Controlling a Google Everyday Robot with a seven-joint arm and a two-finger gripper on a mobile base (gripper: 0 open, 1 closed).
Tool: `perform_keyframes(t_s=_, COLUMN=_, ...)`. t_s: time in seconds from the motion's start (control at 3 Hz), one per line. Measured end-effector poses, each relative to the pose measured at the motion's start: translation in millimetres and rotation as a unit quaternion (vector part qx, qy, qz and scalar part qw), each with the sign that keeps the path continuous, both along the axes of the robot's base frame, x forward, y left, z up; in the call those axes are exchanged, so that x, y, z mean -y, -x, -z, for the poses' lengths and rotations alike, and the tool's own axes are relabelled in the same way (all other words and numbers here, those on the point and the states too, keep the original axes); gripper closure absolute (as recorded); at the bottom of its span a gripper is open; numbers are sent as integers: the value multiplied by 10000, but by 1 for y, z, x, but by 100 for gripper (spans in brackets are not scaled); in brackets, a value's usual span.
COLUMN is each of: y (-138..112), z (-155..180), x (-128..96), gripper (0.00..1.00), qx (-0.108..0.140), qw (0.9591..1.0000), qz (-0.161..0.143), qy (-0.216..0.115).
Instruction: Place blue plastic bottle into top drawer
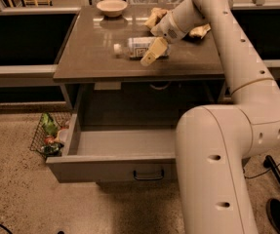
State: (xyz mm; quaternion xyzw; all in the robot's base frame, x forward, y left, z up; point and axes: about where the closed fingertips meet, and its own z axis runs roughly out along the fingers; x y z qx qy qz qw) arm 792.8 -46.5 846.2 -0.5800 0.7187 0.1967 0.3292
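The blue plastic bottle [138, 46] lies on its side on the brown cabinet top [90, 52], its white cap [117, 48] pointing left. My gripper [151, 52] is at the bottle's right end, reaching down from the back right and covering part of the label. The bottle rests on the top and is not lifted. The top drawer [110, 167] is pulled out below, wide and grey, with a dark loop handle [148, 174] on its front. What shows of its inside is bare. My arm's large body hides its right part.
A pale bowl [112, 6] sits at the back of the cabinet top. Snack bags [154, 17] lie behind the gripper and to its right [199, 30]. A wire basket [49, 135] with green items stands on the floor left of the drawer. A dark cable lies at the lower right.
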Motion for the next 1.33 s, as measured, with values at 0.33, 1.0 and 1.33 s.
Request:
perform_keyframes(t_s=0.33, y=-1, z=9, x=-7, gripper=14, qx=-89, qw=9999, qz=-92, qy=-102)
perform_keyframes(t_s=1.0, y=-2, z=4, x=-11, gripper=60, qx=-70, qw=9997, qz=-179, qy=-173)
perform_keyframes(t_s=1.33, y=-1, z=0, x=-11, gripper=84, qx=-69, qw=9997, qz=-179, qy=-173)
